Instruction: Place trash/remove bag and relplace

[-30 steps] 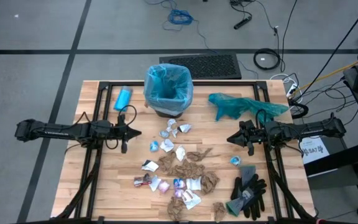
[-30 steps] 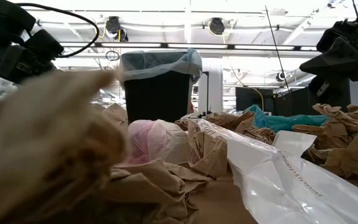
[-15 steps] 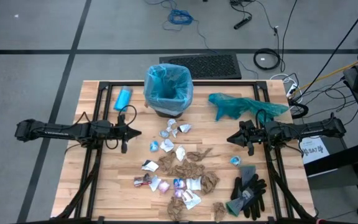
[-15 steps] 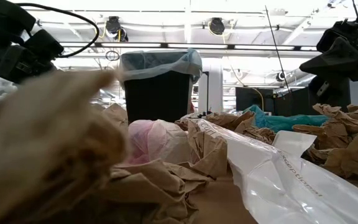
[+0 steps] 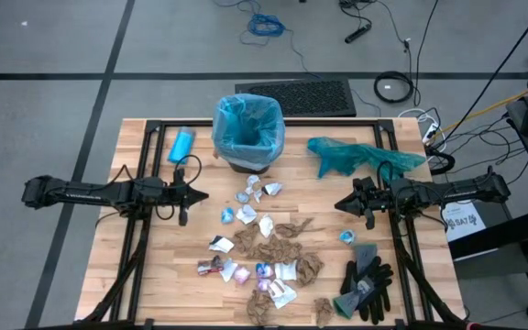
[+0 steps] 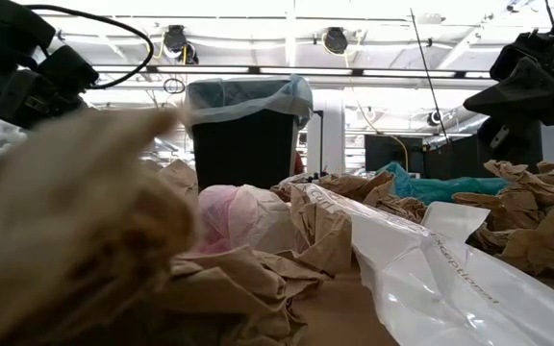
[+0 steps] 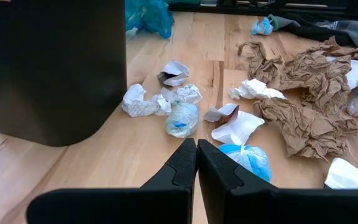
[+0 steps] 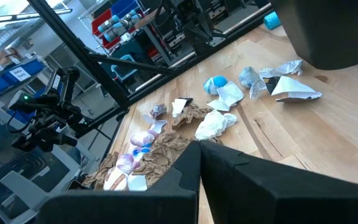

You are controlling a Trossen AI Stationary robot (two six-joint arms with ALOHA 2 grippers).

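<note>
The trash [image 5: 266, 252] lies scattered over the table's middle and near part: crumpled brown paper [image 7: 306, 93], white wrappers [image 7: 238, 127] and small coloured bits. The pale blue bag [image 5: 247, 124] lines a black bin [image 6: 248, 144] standing at the table's far middle, its rim folded over the bin's top. My left gripper [image 5: 204, 194] is shut, held above the table left of the trash, touching nothing. My right gripper [image 5: 339, 205] is shut at the right, also empty.
A teal-green plastic bag [image 5: 356, 156] lies at the far right. Black-and-grey gloves [image 5: 367, 284] lie at the near right. A light-blue roll of bags lies left of the bin. Bare wood [image 5: 168, 266] shows at the near left.
</note>
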